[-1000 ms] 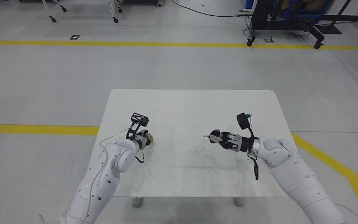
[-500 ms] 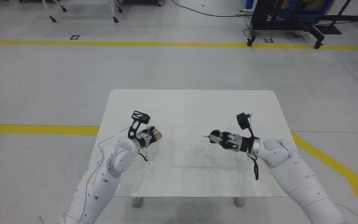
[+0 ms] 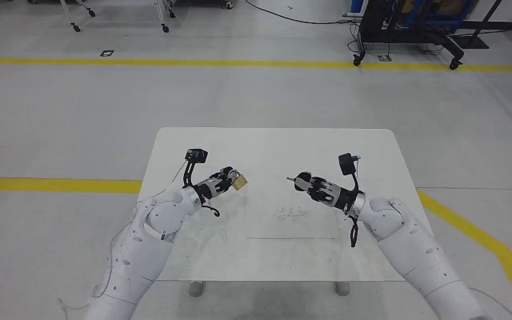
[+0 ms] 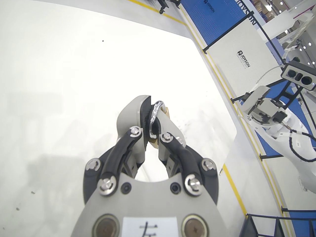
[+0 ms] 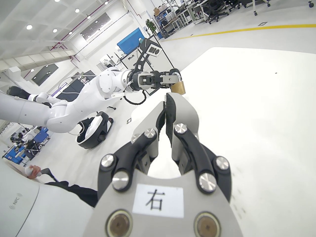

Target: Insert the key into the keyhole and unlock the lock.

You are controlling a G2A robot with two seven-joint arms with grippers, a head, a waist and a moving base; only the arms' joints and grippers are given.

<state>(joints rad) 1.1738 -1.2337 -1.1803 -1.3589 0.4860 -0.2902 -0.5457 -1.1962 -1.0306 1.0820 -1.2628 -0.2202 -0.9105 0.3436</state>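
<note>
Left gripper [image 4: 151, 115] clamped on brass padlock [image 5: 178, 87] by its shackle [image 4: 156, 109], over table [image 3: 320, 144] | my right gripper [image 5: 166, 107] pinched shut on key [image 3: 290, 179], facing padlock, apart | padlock looks heavy, rigid, may pivot; key thin, slippery, so grip its bow.

The lock [image 5: 178, 87] has a body of dull golden, brass-like metal, and its shackle [image 4: 158, 104] is bright polished metal. The key [image 3: 290, 179], at 3 o'clock from the lock in the top view, looks like thin pale metal. The left gripper [image 4: 154, 112] and the right gripper [image 5: 166, 104] have smooth matt grey shells, black ribbed rubbery pads [image 5: 170, 115] on the jaws and shiny screws. The tabletop [image 3: 272, 152] is white, smooth and slightly glossy.
</note>
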